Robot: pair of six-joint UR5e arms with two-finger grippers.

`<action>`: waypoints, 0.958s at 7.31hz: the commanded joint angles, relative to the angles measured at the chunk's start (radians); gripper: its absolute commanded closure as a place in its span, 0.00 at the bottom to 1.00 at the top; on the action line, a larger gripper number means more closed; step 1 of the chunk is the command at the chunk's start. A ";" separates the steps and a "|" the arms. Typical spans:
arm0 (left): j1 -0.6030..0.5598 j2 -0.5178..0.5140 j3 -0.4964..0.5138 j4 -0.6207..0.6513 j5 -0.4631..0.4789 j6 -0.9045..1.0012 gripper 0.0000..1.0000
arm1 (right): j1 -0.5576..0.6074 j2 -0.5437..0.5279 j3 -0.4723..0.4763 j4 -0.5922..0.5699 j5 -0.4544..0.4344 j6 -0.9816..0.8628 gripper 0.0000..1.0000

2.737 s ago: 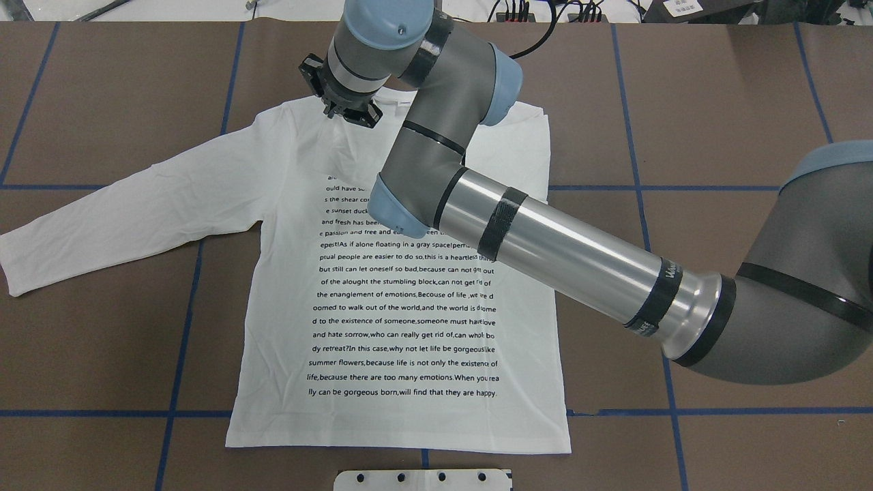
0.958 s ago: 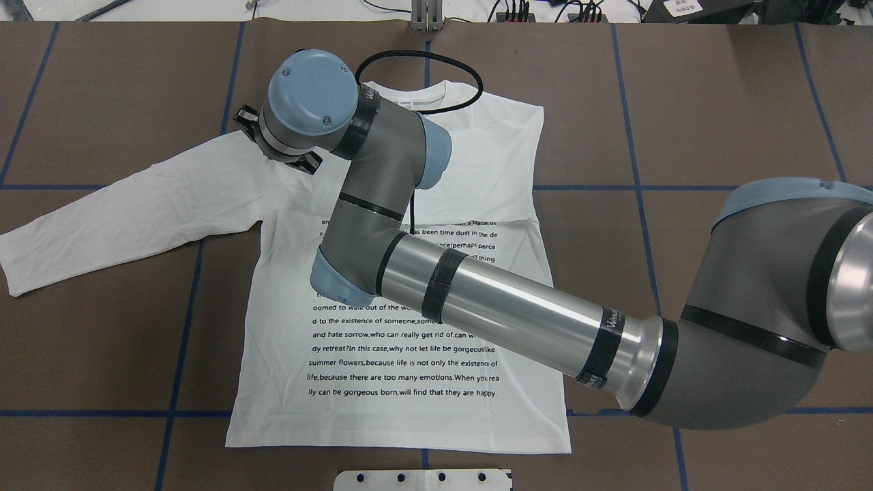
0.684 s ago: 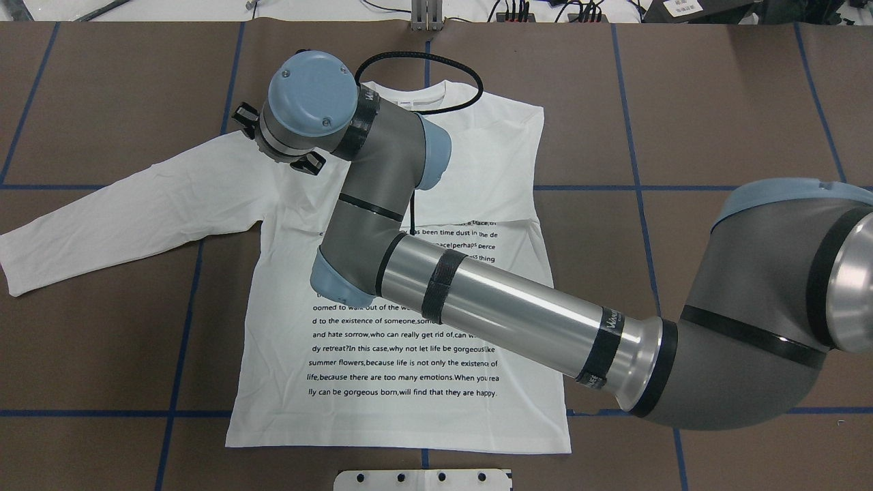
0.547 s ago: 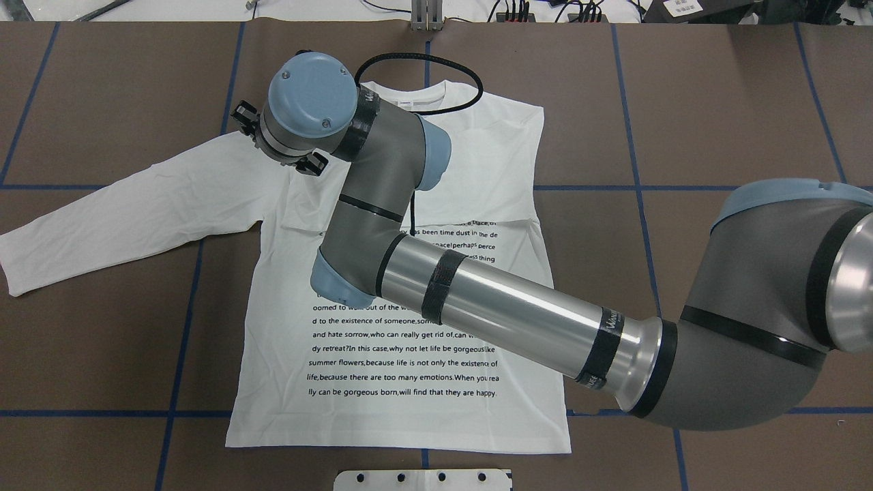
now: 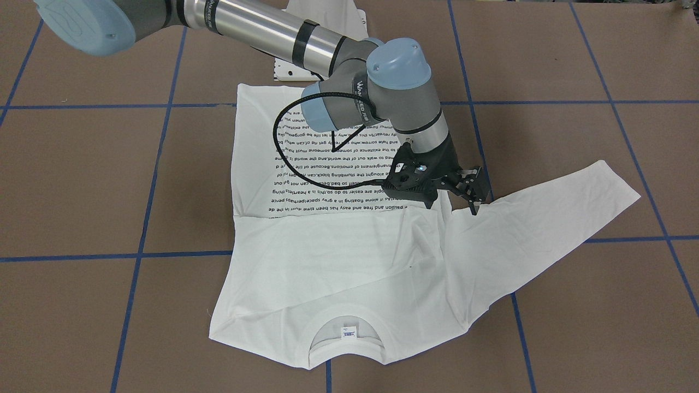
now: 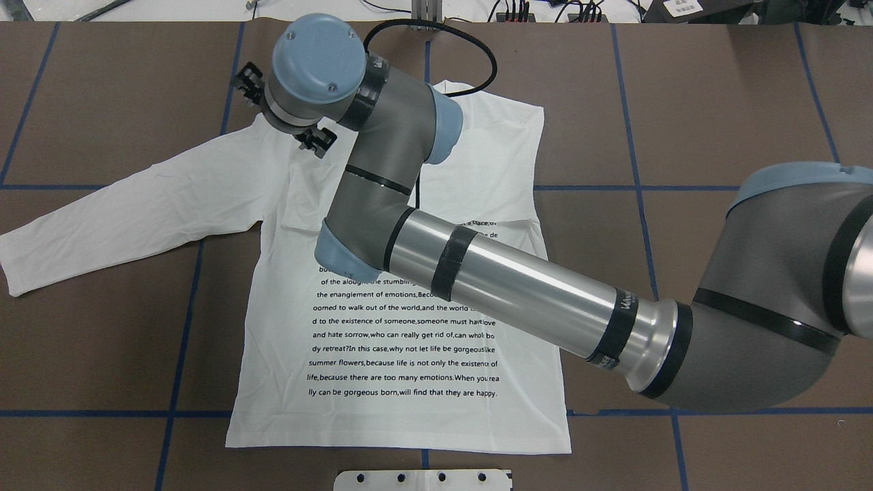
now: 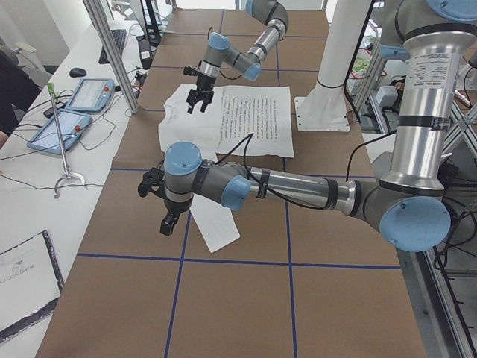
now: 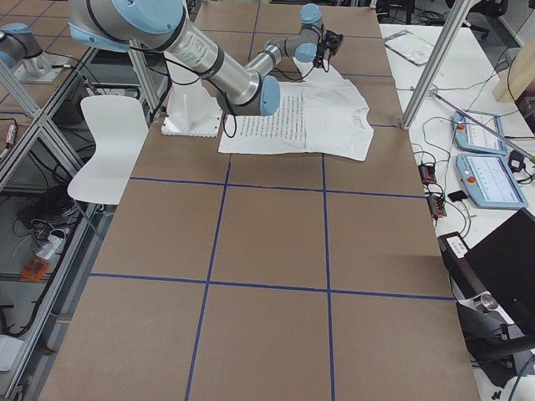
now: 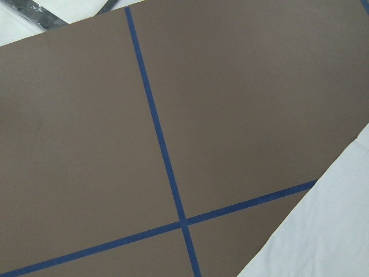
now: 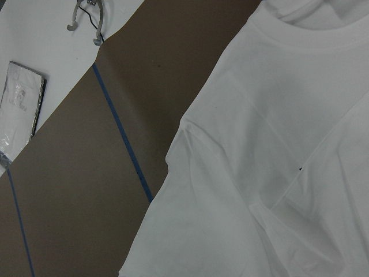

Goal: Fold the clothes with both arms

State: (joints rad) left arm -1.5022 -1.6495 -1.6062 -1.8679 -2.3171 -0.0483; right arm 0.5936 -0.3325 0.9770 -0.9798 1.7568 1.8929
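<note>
The white long-sleeved shirt (image 6: 409, 327) lies flat, black text up, collar at the far side. One sleeve (image 5: 327, 224) is folded across the chest and covers the top lines of text. The other sleeve (image 6: 123, 211) stretches out flat to the side. My right gripper (image 5: 454, 202) hovers open and empty just above the shoulder where the outstretched sleeve joins. My left gripper (image 7: 170, 216) hangs over the table by the outstretched sleeve's cuff. It shows only in the side view, and it is open. Neither wrist view shows any fingers.
The white pedestal base (image 6: 423, 479) stands at the near edge by the shirt's hem. Blue tape lines cross the brown table (image 6: 750, 102). A side bench with tablets (image 7: 89, 93) and aluminium posts (image 7: 112, 52) runs past the far edge.
The right arm swept from the collar to the far shoulder, and a sleeve came to lie across the chest. In the last half second the open gripper rose and shifted towards the far edge.
</note>
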 commanded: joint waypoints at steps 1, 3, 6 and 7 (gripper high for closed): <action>0.072 -0.013 0.134 -0.139 -0.025 -0.183 0.01 | 0.116 -0.183 0.211 -0.141 0.163 -0.030 0.01; 0.173 -0.015 0.276 -0.305 -0.051 -0.311 0.03 | 0.170 -0.418 0.413 -0.140 0.225 -0.157 0.01; 0.238 -0.013 0.393 -0.433 -0.061 -0.375 0.08 | 0.232 -0.548 0.494 -0.135 0.311 -0.199 0.01; 0.241 -0.003 0.393 -0.436 -0.111 -0.395 0.13 | 0.230 -0.546 0.494 -0.135 0.310 -0.199 0.01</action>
State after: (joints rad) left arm -1.2753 -1.6607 -1.2235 -2.2918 -2.3873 -0.4159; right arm 0.8174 -0.8632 1.4624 -1.1164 2.0572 1.7006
